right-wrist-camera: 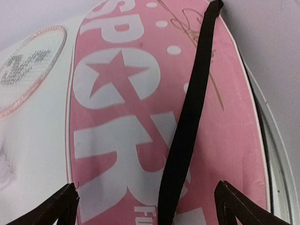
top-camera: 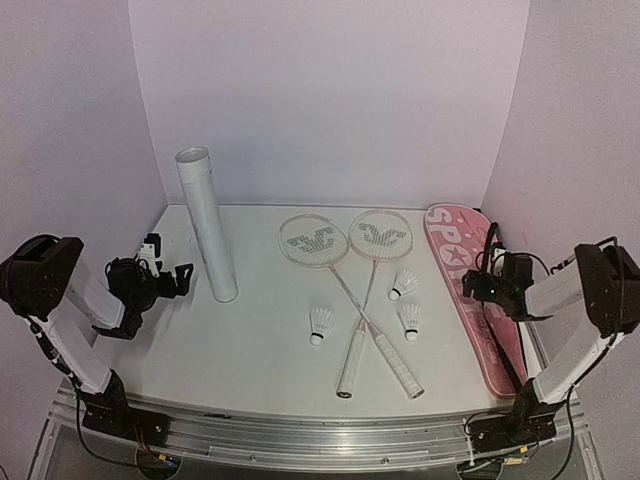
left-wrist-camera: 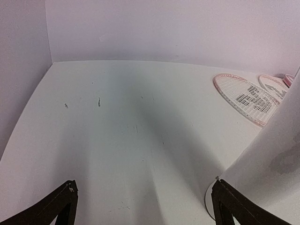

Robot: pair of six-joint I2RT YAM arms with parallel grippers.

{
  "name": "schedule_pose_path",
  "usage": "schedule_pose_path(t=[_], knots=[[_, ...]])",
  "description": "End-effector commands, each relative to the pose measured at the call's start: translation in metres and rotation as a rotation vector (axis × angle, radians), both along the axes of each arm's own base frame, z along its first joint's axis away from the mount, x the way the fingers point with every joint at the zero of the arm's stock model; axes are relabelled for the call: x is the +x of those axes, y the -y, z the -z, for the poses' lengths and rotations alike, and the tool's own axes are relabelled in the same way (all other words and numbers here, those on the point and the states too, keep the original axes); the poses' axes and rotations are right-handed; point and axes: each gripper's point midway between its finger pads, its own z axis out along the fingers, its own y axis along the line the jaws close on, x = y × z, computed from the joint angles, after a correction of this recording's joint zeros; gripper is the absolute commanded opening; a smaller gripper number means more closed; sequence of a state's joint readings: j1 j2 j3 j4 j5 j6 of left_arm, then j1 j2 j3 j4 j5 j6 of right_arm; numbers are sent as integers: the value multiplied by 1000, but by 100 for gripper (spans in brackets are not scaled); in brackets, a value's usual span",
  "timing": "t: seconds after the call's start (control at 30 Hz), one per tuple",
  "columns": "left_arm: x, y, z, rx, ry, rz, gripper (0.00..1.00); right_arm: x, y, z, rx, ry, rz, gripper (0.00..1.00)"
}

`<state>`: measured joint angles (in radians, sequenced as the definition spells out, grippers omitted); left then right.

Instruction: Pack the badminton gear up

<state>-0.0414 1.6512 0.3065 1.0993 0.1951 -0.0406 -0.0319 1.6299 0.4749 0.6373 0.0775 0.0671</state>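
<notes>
Two white-framed rackets lie crossed mid-table: the left racket (top-camera: 314,242) and the right racket (top-camera: 380,236), handles toward me. The left head also shows in the left wrist view (left-wrist-camera: 243,98). Three shuttlecocks lie by the shafts: one left (top-camera: 320,325), one upper right (top-camera: 403,284), one lower right (top-camera: 411,321). My left gripper (top-camera: 160,270) (left-wrist-camera: 143,206) is open and empty, just left of the white tube. My right gripper (top-camera: 478,285) (right-wrist-camera: 147,206) is open and empty, hovering over the pink bag's black strap (right-wrist-camera: 187,126).
A tall white cardboard tube (top-camera: 207,222) stands at the left, close beside my left gripper's right finger (left-wrist-camera: 234,206). A long pink bag (top-camera: 470,290) with white lettering lies along the table's right edge. Lilac walls close in the back and sides.
</notes>
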Motion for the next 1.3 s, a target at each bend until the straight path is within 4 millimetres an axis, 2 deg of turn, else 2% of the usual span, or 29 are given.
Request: schedule_pose_path(t=[0.0, 0.1, 0.2, 0.3, 0.37, 0.43, 0.63, 0.73, 0.83, 0.97, 1.1, 1.17, 1.27], knots=[[7, 0, -9, 16, 35, -3, 100, 24, 4, -67, 31, 49, 50, 98], [8, 1, -9, 21, 33, -3, 100, 37, -7, -101, 128, 78, 35, 98], [7, 0, -17, 13, 49, -15, 100, 54, -29, -136, 275, 100, -32, 95], [14, 3, -31, 26, 16, 10, 100, 65, -47, -153, 417, 54, -66, 89], [9, 4, -37, 14, -35, 20, 99, 74, -59, -172, 446, 56, -92, 88], [-7, 6, -54, -17, -15, 60, 99, 77, -81, -182, 429, 46, -144, 88], [-75, 50, -93, -22, 54, 368, 91, 77, -138, -221, 393, 103, -299, 88], [-102, 69, -107, 28, 126, 521, 93, 75, -163, -234, 363, 121, -376, 88], [-117, 86, -119, 75, 184, 680, 98, 73, -186, -245, 354, 138, -439, 89], [-95, 90, -130, 84, 190, 716, 100, 72, -223, -271, 334, 190, -534, 89], [-57, 86, -129, 63, 179, 667, 100, 71, -260, -292, 338, 229, -619, 89], [-48, 89, -134, 75, 212, 696, 100, 70, -272, -302, 339, 248, -647, 89], [-39, 96, -134, 80, 240, 757, 100, 67, -287, -305, 330, 259, -681, 89]])
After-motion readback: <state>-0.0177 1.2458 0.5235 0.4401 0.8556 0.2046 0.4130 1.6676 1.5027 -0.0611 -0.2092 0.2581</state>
